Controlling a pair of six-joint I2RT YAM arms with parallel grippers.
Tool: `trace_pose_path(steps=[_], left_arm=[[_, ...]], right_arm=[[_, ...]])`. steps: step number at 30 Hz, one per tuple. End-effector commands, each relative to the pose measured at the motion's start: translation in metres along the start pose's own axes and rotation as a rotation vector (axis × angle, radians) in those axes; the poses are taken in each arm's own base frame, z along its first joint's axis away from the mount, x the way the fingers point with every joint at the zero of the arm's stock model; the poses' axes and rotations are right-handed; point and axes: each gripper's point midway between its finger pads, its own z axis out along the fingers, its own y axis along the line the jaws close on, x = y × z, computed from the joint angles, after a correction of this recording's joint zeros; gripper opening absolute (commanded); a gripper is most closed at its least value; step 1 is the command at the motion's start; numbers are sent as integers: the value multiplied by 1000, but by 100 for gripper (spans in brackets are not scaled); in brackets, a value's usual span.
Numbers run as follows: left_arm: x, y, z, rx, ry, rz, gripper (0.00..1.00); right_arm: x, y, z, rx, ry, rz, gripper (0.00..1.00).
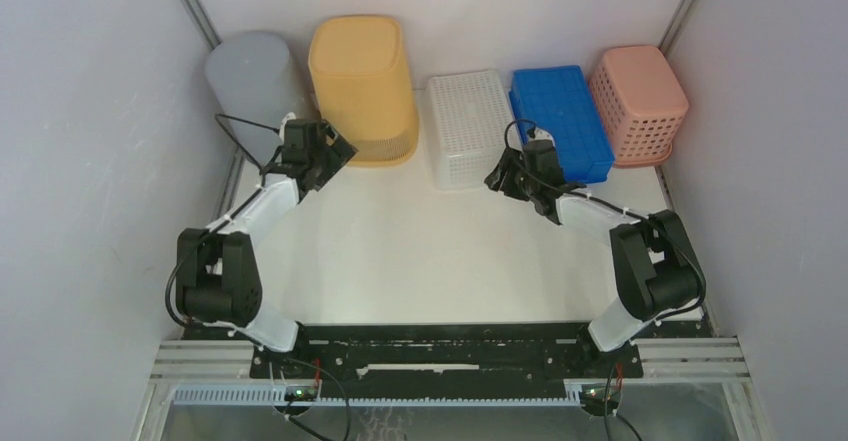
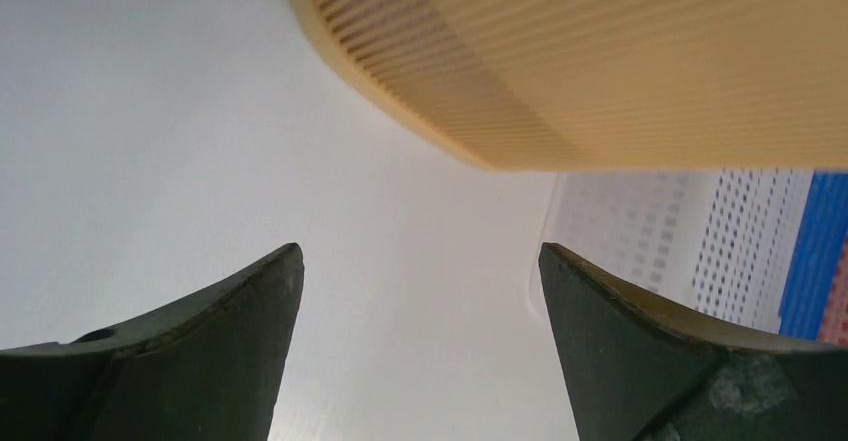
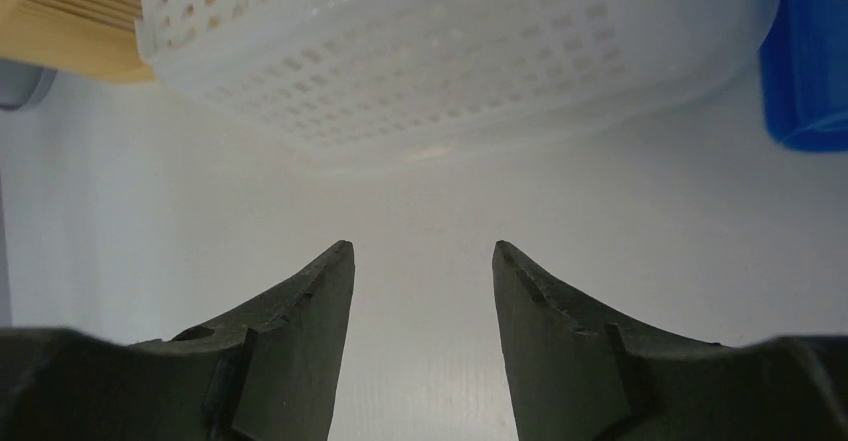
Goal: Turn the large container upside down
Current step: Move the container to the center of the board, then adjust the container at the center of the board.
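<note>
The large container, a yellow slatted basket (image 1: 362, 86), stands at the back of the table with its closed base up and its wider rim down. My left gripper (image 1: 335, 156) hovers just in front of its near left corner, open and empty. In the left wrist view the basket's slatted edge (image 2: 600, 61) fills the top above the gripper (image 2: 420, 251), with a gap between them. My right gripper (image 1: 497, 179) is open and empty, close to the front of the white basket (image 1: 468, 126). In the right wrist view a corner of the yellow basket (image 3: 60, 21) shows at the upper left of the gripper (image 3: 421, 246).
A grey bin (image 1: 250, 76) stands left of the yellow basket. To its right sit the white perforated basket (image 3: 450, 51), a blue crate (image 1: 560, 121) and a pink basket (image 1: 640, 101), all along the back wall. Walls close in both sides.
</note>
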Motion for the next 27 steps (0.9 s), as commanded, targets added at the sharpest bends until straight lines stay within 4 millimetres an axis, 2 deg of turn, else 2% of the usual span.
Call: trace_pose_path(steps=[1,6,12,17,27], left_arm=[[20,-11,-23,84,18,-1,92],[36,-9,-39,121,41,10,92],[38,-7,-55,148,35,26,92],[38,-6,-61,149,34,41,92],[37,-6,-66,155,25,43,92]], right_arm=[[-73,20,0,-15,-286,-37,62],[-94,20,7,20,-405,-121,64],[-110,13,20,41,-477,-122,64],[-105,19,31,14,-456,-125,64],[-78,44,43,-29,-420,-124,64]])
